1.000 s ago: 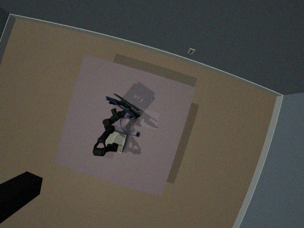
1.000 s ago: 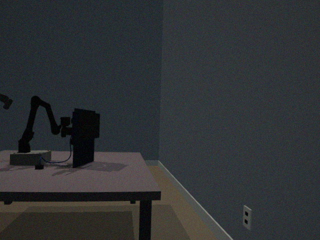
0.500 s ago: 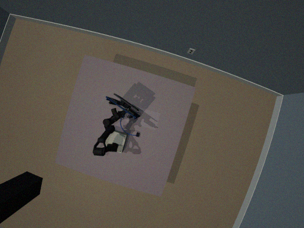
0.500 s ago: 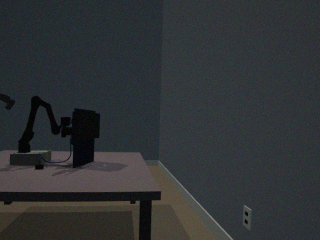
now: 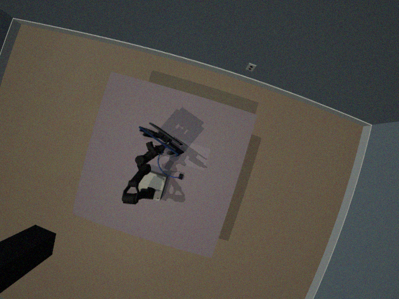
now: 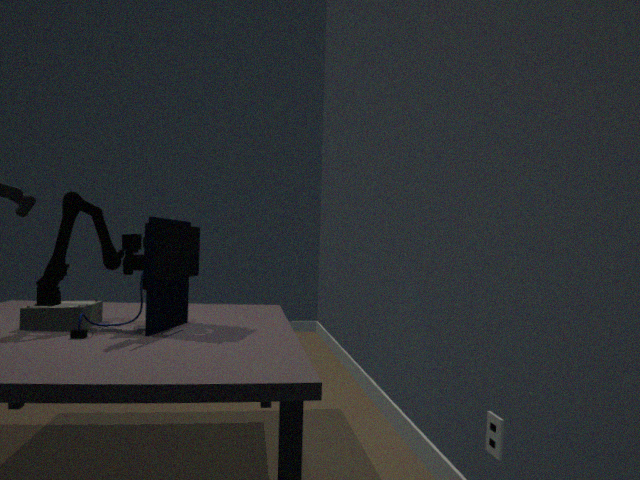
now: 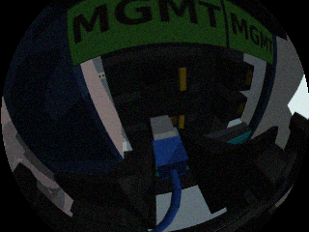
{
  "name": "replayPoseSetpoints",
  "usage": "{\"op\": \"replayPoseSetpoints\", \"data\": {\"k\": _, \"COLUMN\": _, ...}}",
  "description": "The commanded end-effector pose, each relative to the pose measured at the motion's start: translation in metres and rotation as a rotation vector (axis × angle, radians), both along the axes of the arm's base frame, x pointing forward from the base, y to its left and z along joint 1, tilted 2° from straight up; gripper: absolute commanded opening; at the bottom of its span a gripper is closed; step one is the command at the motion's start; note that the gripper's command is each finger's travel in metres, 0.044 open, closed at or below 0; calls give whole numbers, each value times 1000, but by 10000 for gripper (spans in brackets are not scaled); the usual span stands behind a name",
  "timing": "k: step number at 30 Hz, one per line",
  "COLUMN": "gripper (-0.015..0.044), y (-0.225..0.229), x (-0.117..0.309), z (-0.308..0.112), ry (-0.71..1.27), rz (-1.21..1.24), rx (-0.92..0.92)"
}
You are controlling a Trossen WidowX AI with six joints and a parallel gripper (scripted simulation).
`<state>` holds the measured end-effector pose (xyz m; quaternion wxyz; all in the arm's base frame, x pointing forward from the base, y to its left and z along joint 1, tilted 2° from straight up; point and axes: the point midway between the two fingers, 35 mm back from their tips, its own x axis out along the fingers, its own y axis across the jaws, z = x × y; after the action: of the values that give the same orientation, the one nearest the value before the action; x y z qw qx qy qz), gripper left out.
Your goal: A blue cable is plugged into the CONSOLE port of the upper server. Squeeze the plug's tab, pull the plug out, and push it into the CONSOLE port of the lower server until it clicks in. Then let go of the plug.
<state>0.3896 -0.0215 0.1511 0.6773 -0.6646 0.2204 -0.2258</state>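
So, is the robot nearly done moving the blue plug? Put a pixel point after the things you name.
Partly. The blue plastic plug (image 7: 170,154) shows its grey nose, so it looks pulled out. The black metal-looking gripper (image 5: 164,147) (image 6: 143,262) (image 7: 164,135) is holding it now. Left to do: click it into the lower CONSOLE port, then let go. I can only read green MGMT labels (image 7: 145,41), so which server it faces is unclear.

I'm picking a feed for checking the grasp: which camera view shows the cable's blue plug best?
The wrist view: the blue plug appears large between the fingers of the gripper, its cable trailing down. The top and exterior views show the blue cable, but I can't make out the plug.
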Motion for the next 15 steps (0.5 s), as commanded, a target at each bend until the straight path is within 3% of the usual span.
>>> {"op": "replayPoseSetpoints", "data": {"k": 1, "gripper": 0, "y": 0, "x": 2, "z": 2, "ry": -7, "rz": 3, "rx": -2}}
{"op": "replayPoseSetpoints", "data": {"k": 15, "gripper": 0, "y": 0, "x": 4, "z": 2, "ry": -8, "rz": 3, "rx": -2}}
